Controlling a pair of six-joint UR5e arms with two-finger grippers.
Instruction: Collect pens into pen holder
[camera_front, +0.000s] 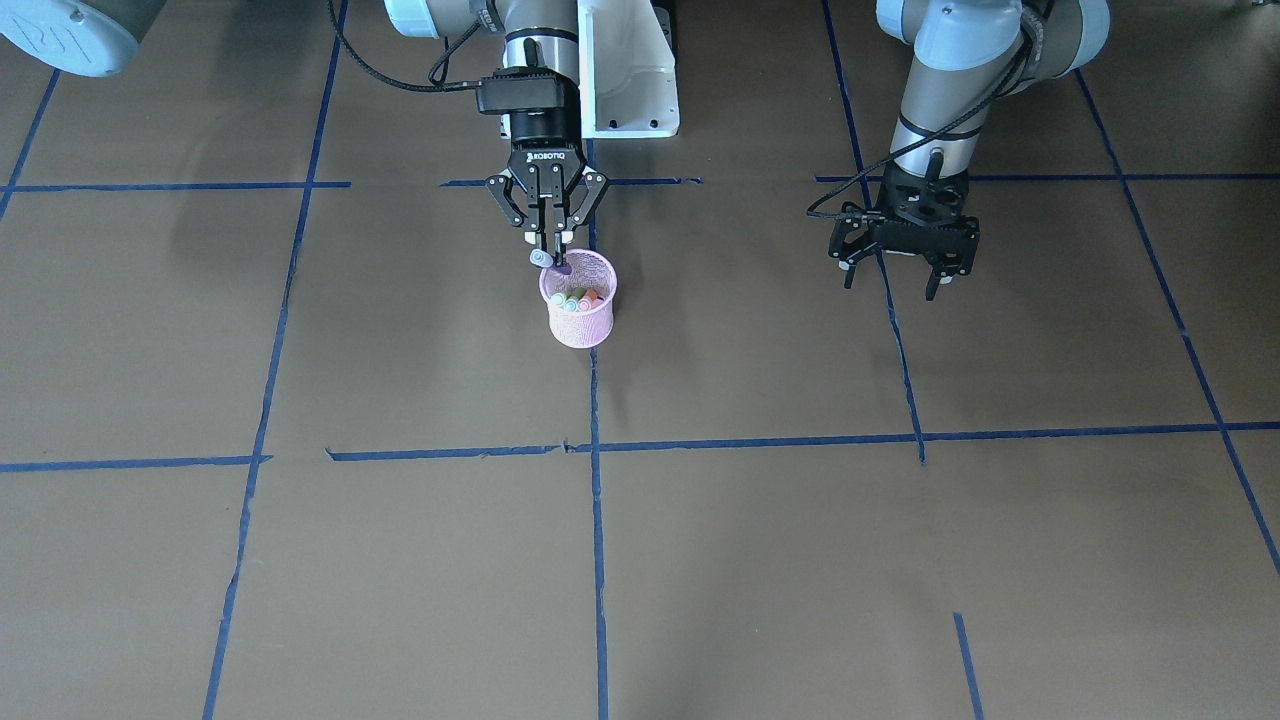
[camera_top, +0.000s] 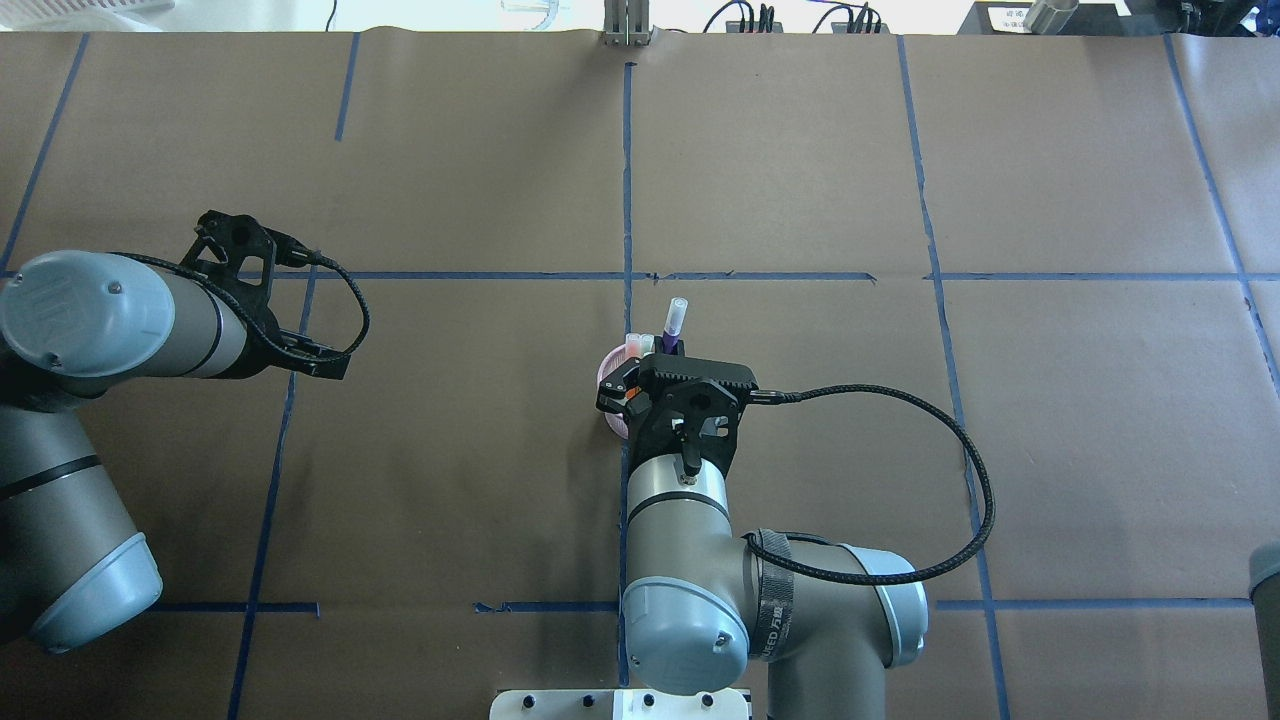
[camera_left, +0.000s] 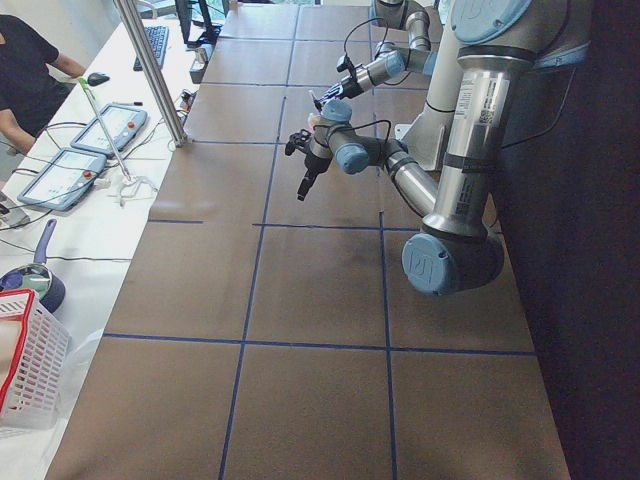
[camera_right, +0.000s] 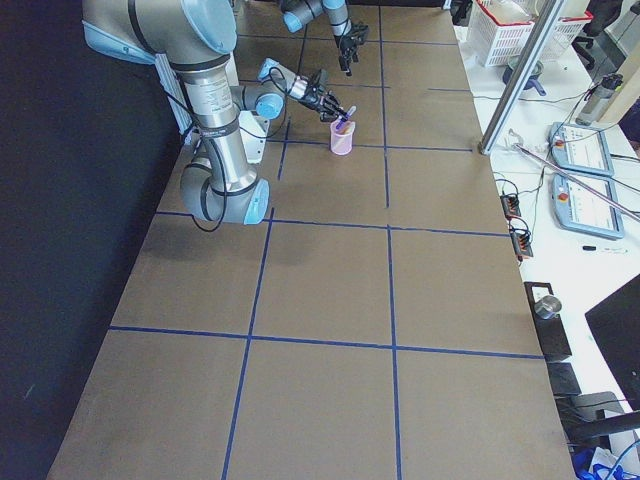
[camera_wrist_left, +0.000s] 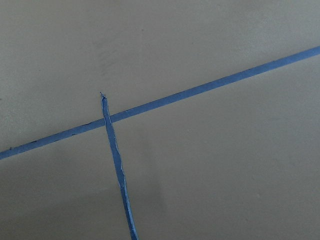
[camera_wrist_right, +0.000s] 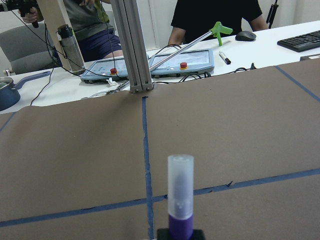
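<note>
The pink mesh pen holder (camera_front: 581, 312) stands near the table's middle, with the green and orange pens (camera_front: 572, 298) upright inside it. My right gripper (camera_front: 549, 258) is shut on the purple pen (camera_front: 541, 259) and holds it tilted over the holder's back rim. The purple pen's pale cap (camera_wrist_right: 180, 185) points away from the wrist camera. From overhead the purple pen (camera_top: 672, 325) sticks out past my right gripper, which covers most of the holder (camera_top: 608, 378). My left gripper (camera_front: 892, 280) is open and empty, hovering over bare table well to the holder's side.
Blue tape lines (camera_front: 597, 440) divide the brown paper-covered table. The white robot base plate (camera_front: 630, 70) sits behind the holder. Operators, tablets and a keyboard (camera_wrist_right: 300, 42) lie beyond the table's far edge. A white basket (camera_left: 25, 360) stands off the table's left end.
</note>
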